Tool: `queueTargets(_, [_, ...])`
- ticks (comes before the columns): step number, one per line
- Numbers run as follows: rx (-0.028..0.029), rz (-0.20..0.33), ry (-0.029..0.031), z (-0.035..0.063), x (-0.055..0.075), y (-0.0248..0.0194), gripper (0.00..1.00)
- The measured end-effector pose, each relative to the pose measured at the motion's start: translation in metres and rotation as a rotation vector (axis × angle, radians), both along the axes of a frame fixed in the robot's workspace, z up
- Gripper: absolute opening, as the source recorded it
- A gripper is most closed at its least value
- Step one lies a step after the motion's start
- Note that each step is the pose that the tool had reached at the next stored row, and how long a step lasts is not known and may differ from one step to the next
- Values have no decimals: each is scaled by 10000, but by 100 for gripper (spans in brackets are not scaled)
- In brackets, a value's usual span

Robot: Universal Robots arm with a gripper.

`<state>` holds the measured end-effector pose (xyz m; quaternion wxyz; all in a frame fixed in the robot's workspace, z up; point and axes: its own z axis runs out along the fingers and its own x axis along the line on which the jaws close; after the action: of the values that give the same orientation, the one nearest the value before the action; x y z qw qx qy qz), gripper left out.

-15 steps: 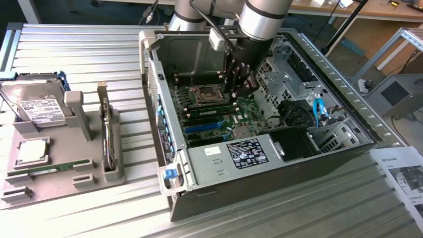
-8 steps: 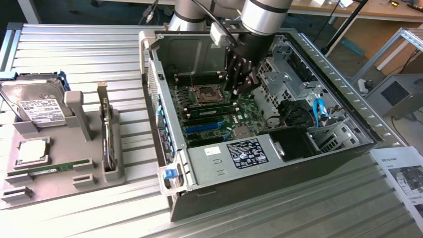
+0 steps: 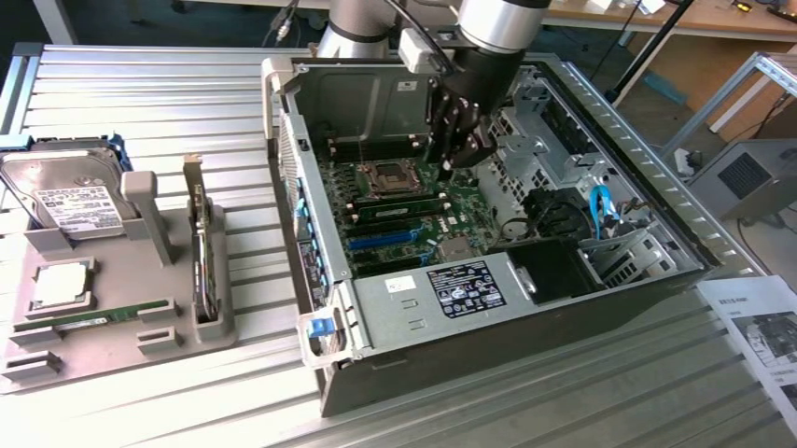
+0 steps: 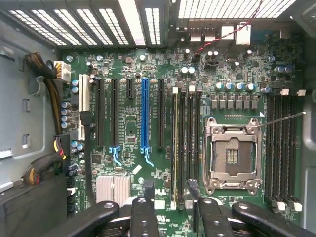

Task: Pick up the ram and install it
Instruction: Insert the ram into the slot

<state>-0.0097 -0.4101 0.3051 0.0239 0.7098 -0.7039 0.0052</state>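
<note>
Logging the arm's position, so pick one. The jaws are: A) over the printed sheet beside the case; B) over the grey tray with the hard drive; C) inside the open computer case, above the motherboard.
C: the jaws hang inside the open computer case, above the motherboard, apart from the tray at the exterior view's left.

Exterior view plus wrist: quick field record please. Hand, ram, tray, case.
hand: open, empty, inside the PC case above the motherboard
slot ram: green stick, looks seated beside the CPU socket, below the hand
tray ram: second green stick, flat in the grey tray, exterior view's left
tray extras: hard drive, upright expansion card
</note>
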Motion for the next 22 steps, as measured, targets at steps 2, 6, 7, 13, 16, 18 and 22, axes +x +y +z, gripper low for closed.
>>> queueTargets(2, [-11,-1,-2,31,0,1,38])
queueTargets(6, [-32,-1,-4,93,0,2,38])
queueTargets(7, [-37,0,-4,107,0,2,38])
queueTargets(13, [-67,0,-8,226,0,6,38])
queueTargets(16, [-78,0,-11,301,0,6,38])
queueTargets(18, [-86,0,-12,338,0,7,38])
queueTargets(22, [-105,0,-14,418,0,8,38])
